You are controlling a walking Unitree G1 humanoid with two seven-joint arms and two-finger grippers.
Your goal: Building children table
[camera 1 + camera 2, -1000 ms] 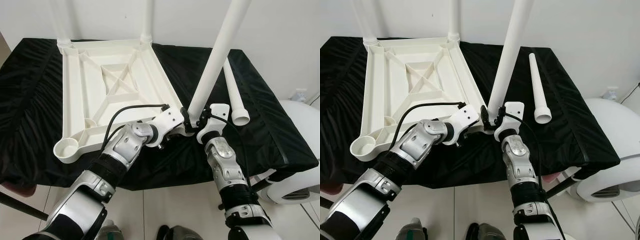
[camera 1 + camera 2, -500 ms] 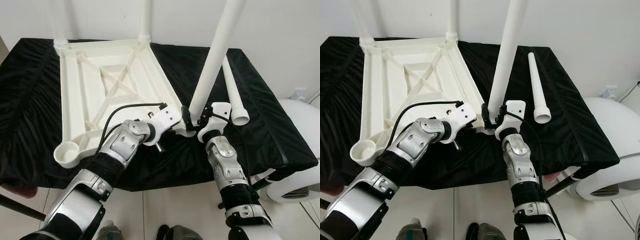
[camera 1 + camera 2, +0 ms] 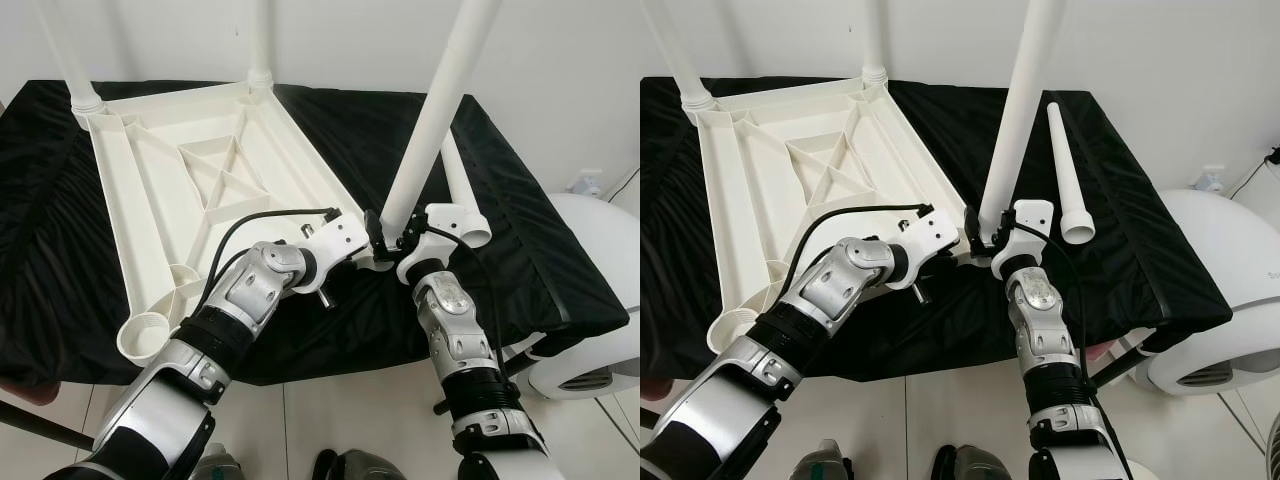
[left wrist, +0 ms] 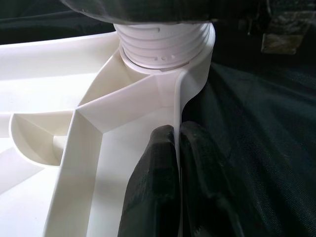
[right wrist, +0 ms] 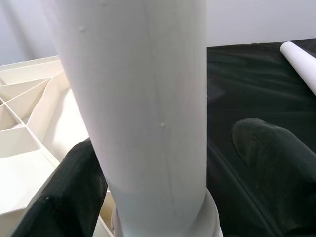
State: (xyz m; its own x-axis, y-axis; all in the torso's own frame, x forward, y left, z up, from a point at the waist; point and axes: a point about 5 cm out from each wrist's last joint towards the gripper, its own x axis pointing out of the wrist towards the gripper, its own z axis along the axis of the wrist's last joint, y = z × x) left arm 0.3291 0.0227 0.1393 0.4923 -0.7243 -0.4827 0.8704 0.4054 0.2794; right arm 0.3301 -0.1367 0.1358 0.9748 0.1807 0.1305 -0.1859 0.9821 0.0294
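Pinching tabletop (image 3: 190, 190) rim (left claw (image 4: 177, 148)), right claw (image 3: 385, 238) straddling leg (image 3: 430, 130)

The upturned tabletop (image 3: 190, 190) is smooth white plastic with a faint sheen, and the legs (image 3: 430, 125) match it; a loose leg (image 3: 1065, 170) lies at 2 o'clock. Matt black cloth (image 3: 540, 250), finely creased, drapes the surface. Both tools' fingers (image 4: 153, 192) look matt black rubber

My two silver jointed arms with black ribbed bands; white wrist housings; a black cable loops over each wrist; left gripper (image 3: 341, 266) and right gripper (image 3: 388, 238) have black fingers.
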